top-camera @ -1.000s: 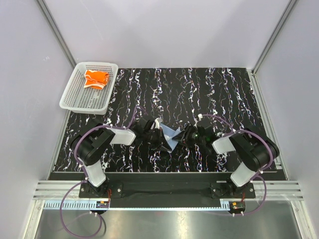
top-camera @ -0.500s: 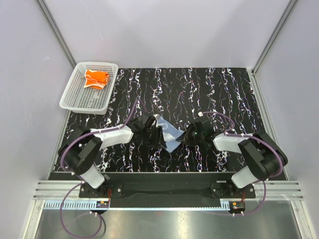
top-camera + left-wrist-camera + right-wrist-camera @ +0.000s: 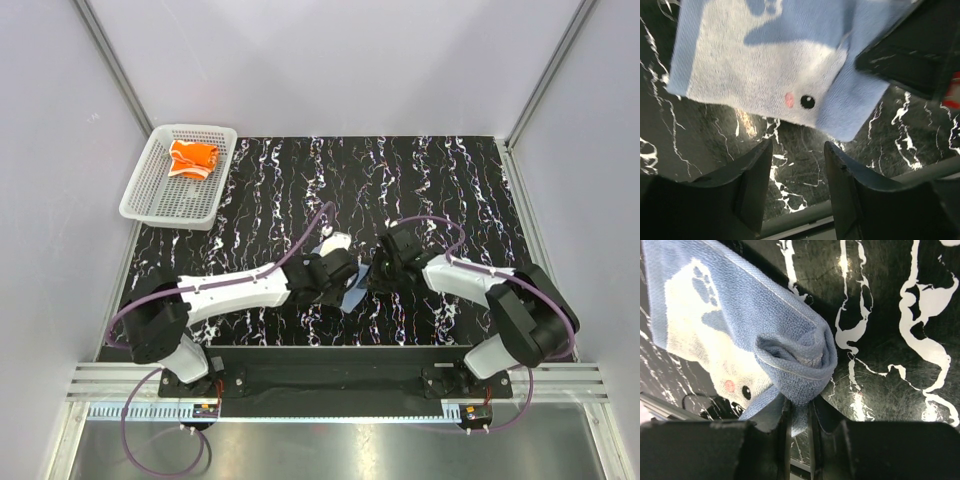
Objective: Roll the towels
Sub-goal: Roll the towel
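Blue towel (image 3: 765, 310): lies on the black table (image 3: 450, 180), near the front and in the middle, between the two claws. It has a white animal shape on it with a pink cheek, a black eye and paw marks. Most of it lies flat. One corner is curled up into a small roll.
Right claw (image 3: 800, 412): pinched tight on the curled corner of the blue towel.
Left claw (image 3: 797, 150): fingers apart, with nothing between them. It is low over the table, just beside the towel's edge, and not touching it.
Orange towel (image 3: 193, 158): bunched up in the far end of the basket (image 3: 165, 212).
Basket: white, at the far left of the table, well apart from both claws.
Arms: both reach in to the middle, so the claws are close together.
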### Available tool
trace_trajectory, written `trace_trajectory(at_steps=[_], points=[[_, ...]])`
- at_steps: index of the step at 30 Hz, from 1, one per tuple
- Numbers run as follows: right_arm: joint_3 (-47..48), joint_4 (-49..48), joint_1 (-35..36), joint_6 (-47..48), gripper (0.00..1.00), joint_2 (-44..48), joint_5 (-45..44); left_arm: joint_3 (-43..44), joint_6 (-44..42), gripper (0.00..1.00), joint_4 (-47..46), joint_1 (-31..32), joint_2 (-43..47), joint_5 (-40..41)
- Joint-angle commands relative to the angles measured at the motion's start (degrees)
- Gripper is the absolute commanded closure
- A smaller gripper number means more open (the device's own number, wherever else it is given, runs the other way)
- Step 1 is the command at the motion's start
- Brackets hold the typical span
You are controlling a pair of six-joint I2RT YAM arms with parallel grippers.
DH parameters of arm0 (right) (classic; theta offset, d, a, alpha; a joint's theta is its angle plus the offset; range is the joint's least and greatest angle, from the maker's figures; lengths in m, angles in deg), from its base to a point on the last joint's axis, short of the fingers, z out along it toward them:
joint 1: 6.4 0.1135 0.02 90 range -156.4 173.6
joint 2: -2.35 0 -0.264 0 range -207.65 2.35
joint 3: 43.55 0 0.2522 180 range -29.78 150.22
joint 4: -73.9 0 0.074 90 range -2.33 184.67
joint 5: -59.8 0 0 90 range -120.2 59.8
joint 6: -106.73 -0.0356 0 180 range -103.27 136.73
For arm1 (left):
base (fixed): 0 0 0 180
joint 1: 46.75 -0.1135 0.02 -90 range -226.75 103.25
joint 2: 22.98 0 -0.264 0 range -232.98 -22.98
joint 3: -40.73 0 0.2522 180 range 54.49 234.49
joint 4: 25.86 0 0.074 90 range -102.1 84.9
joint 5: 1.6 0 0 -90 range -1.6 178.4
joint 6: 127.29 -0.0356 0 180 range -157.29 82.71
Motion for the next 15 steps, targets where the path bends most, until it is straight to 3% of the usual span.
trace_trajectory(at_steps=[1, 15], points=[[2.40, 4.81, 1.09, 1.11, 0.83, -1.41, -1.75, 4.03, -1.84, 0.49, 2.44, 2.85, -1.88, 10.85], [4.51, 6.48, 2.23, 0.49, 0.85, -4.40, -0.52, 10.02, -5.88, 0.45, 0.08, 11.91, -8.66, 17.97]])
